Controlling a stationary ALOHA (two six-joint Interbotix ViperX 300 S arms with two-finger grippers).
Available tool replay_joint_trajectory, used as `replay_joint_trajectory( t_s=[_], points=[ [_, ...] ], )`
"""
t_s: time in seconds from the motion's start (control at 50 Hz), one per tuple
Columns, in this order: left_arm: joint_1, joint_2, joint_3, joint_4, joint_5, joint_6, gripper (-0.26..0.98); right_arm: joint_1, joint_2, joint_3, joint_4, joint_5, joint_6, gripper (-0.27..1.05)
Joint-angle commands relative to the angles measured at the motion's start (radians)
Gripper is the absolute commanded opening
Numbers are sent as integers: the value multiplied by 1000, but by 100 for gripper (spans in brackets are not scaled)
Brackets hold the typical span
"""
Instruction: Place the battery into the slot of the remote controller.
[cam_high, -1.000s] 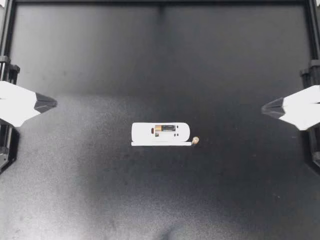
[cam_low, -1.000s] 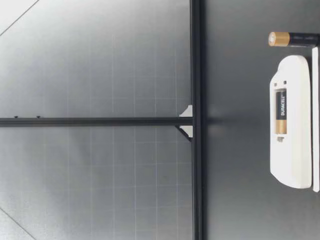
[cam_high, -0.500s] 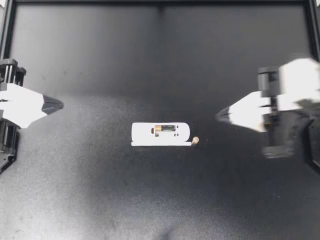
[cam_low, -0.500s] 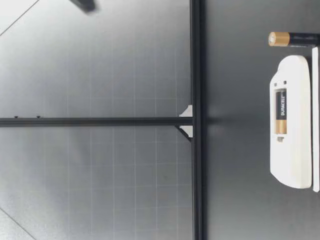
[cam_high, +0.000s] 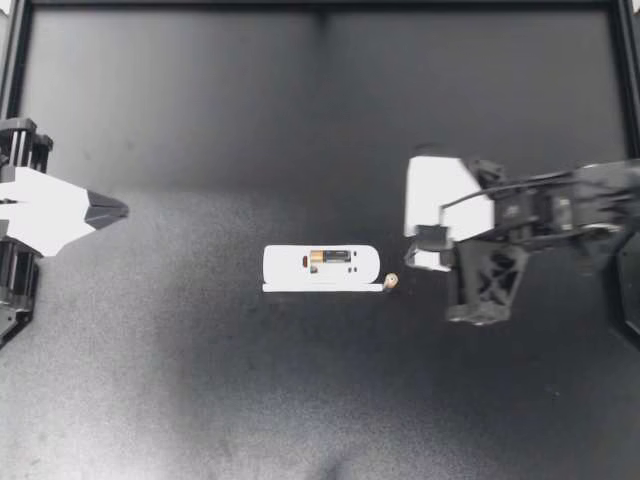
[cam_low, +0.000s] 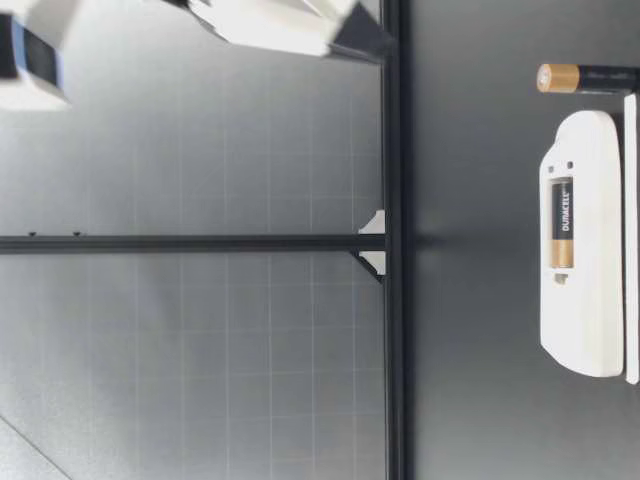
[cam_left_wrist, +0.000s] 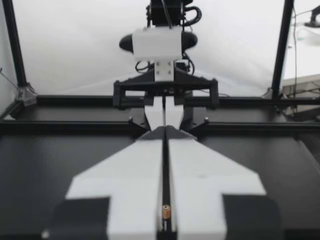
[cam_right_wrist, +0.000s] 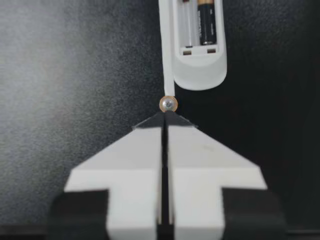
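free: bare black table (cam_high: 200, 380) on every side of white plastic remote controller (cam_high: 290, 267) except its rounded end and the long side lined by a white strip | blocked: small gold-capped cylindrical battery (cam_high: 391, 282) upright just beside that end; right gripper (cam_high: 420, 260) close by, fingers together | left gripper (cam_high: 110, 209) well apart

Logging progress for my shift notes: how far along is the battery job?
Done: the first battery sits in the remote. In hand: nothing yet; my right gripper, shut, hovers near the loose battery, which stands upright by the remote's end. My left gripper, shut, idles far from both. Left: grasp the loose battery and seat it in the empty bay.
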Motion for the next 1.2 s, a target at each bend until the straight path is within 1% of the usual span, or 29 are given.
replay_joint_trajectory(
  t_s=[0.0,0.18,0.28,0.74,1.18],
  points=[
    [3,8,-9,0,-9,-2,-17,-6,20,-37,-2,2,-2,6],
    [3,8,-2,0,-9,-3,-17,-6,81,-52,-2,-2,2,36],
    [5,8,2,0,-9,-3,-17,-6,118,-63,0,-5,-3,49],
    [3,8,5,0,-9,-3,-17,-6,201,-66,-3,-60,-8,49],
    [3,8,6,0,-9,-5,-17,-6,253,-61,-23,-54,-8,48]
  ],
)
